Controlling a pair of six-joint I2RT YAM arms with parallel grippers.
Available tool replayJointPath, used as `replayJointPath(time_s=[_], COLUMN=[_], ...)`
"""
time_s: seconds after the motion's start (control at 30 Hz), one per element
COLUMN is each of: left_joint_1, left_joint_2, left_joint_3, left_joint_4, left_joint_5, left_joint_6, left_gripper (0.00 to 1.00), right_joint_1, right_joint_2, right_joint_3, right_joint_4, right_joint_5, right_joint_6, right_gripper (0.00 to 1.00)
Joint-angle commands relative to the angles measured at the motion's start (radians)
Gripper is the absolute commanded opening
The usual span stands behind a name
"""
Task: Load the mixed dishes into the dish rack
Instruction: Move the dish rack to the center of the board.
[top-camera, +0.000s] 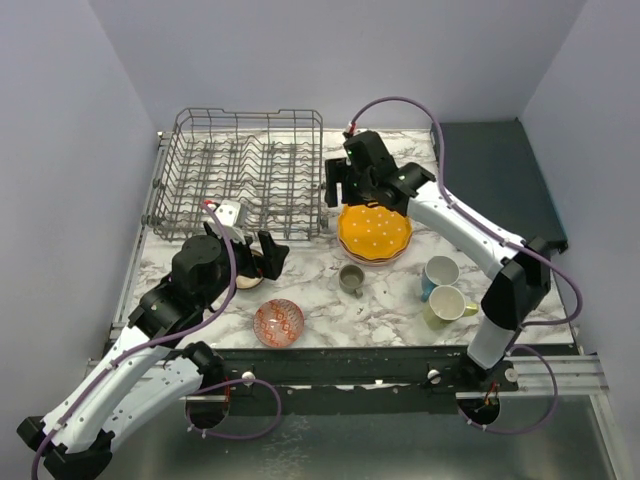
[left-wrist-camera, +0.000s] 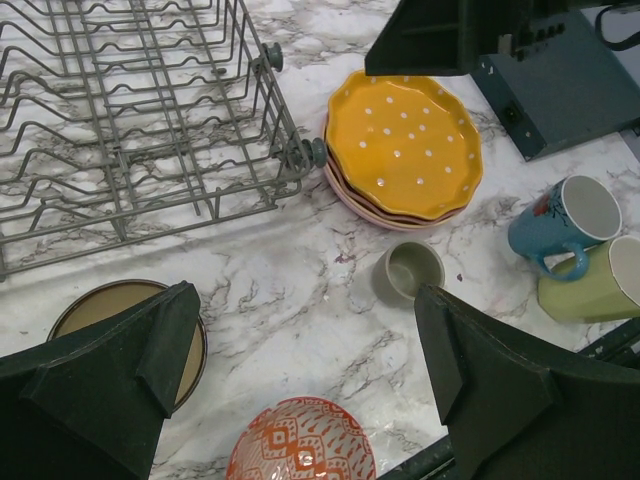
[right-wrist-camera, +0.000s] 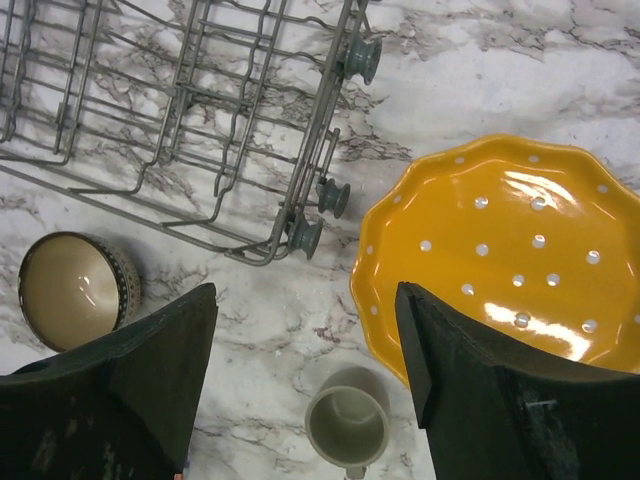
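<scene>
**Dishes On The Marble Outside The Rack, Both End Effectors Spread Wide**

The dish rack (top-camera: 245, 160) stood at the rear left of the desk (top-camera: 320, 305), and every dish lay outside it on the marble. The orange dotted plate (top-camera: 374, 230) topped a stack with a pink plate (left-wrist-camera: 372, 216) beneath. The stack sat just beside the rack's near right corner, close to the small wheels there. The right end effector (right-wrist-camera: 305, 300) hung above that corner gap. Its fingers were apart and held nothing, and one finger overlapped the plate's left edge in the wrist view.

The grey cup (top-camera: 351, 278) stood upright just in front of the stack, with bare marble around it. The blue mug (top-camera: 440, 272) and yellow-green mug (top-camera: 447, 305) stood close together near the right front edge. A dark tray (top-camera: 500, 170) filled the rear right.

The left end effector (left-wrist-camera: 308, 310) hovered before the rack's front edge, fingers fully apart and empty. The dark brown bowl (left-wrist-camera: 110, 305) sat partly under one finger, and the red-patterned bowl (top-camera: 279, 322) sat near the desk's front edge.
</scene>
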Motion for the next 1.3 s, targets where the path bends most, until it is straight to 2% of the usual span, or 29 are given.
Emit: replayJointPath(time_s=[0.0,0.3,0.57,0.97,1.27], left_joint_1=[-0.001,0.000,-0.001,-0.002,0.000], left_joint_2=[-0.008,-0.023,-0.035,-0.055,-0.054], left_joint_3=[-0.009,-0.010,-0.010,-0.012,-0.013], left_joint_4=[-0.023,-0.024,-0.024,-0.024,-0.024], left_joint_5=[-0.029,-0.032,-0.019,-0.015,-0.016], left_joint_6=[0.012,0.008,0.004,0.001,0.001], left_gripper=[0.99,0.99,0.99,0.99,0.99], right_joint_1=[0.016,0.038,0.040,0.040,0.041], right_joint_2=[0.084,0.293,0.413,0.557,0.606], right_joint_3=[0.074,0.242,0.328,0.469,0.525], right_joint_4=[-0.022,-0.090,-0.115,-0.146,-0.175], right_joint_5=[0.031,0.083,0.132,0.133,0.153], right_joint_6=[0.037,0.064,0.095,0.105,0.067], right_gripper=[0.77,0.70,0.65,0.41,0.19])
